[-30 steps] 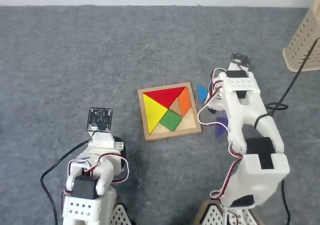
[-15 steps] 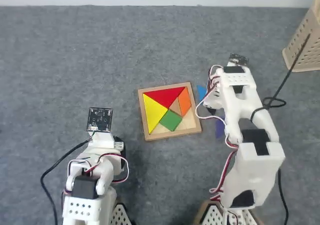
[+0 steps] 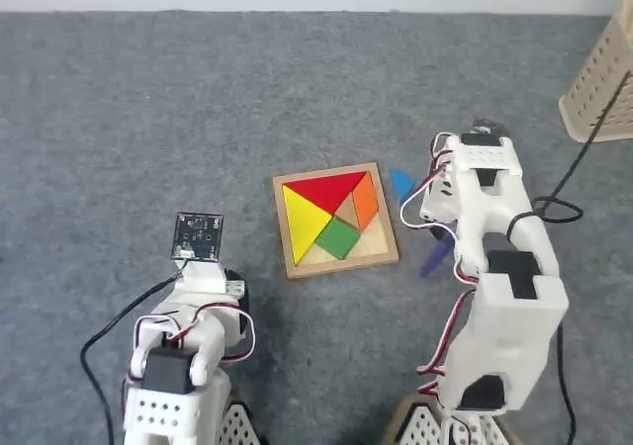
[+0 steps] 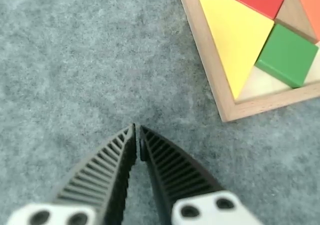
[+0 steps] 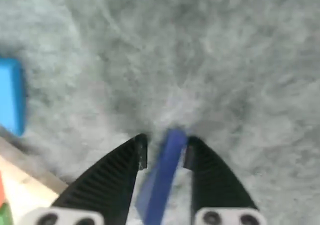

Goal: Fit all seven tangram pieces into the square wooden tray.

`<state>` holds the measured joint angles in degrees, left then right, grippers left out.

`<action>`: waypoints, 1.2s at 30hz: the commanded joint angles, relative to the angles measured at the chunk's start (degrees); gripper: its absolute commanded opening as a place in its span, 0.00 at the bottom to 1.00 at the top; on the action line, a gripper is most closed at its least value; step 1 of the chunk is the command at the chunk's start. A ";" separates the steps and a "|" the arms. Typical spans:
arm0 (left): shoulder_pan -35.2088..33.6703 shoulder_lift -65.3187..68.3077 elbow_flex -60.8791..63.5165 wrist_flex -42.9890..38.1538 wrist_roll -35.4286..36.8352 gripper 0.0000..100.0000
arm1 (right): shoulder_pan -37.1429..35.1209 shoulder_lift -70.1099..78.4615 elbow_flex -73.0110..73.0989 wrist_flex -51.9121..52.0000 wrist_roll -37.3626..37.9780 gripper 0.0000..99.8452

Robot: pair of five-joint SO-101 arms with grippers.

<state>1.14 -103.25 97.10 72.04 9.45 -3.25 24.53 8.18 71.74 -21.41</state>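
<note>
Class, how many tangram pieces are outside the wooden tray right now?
2: a light blue piece on the carpet beside the tray, and a dark blue piece gripped in the right gripper. Others may hide under that arm.

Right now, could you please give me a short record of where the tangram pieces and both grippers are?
Tray: square wooden tray on the grey carpet, partly filled
In tray: red piece, yellow piece, orange piece, green piece
Outside tray: light blue piece on the carpet beside the tray
Right gripper: shut on the dark blue piece
Left gripper: shut, empty, over the carpet near a tray corner
</note>
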 commanded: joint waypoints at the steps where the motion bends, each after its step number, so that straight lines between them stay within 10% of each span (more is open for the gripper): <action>1: -0.18 -0.88 -0.48 0.26 -0.26 0.01 | -0.92 -1.01 -1.32 -0.22 5.19 0.01; 22: -0.18 -0.88 -0.48 0.26 -0.26 0.01 | -15.96 -15.08 -4.22 0.84 11.43 0.01; 36: -0.18 -0.88 -0.48 0.26 -0.26 0.01 | -23.25 -10.77 -5.10 -5.67 -2.37 0.01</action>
<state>1.05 -103.25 97.10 72.04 9.45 -26.81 14.15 6.15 68.22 -20.00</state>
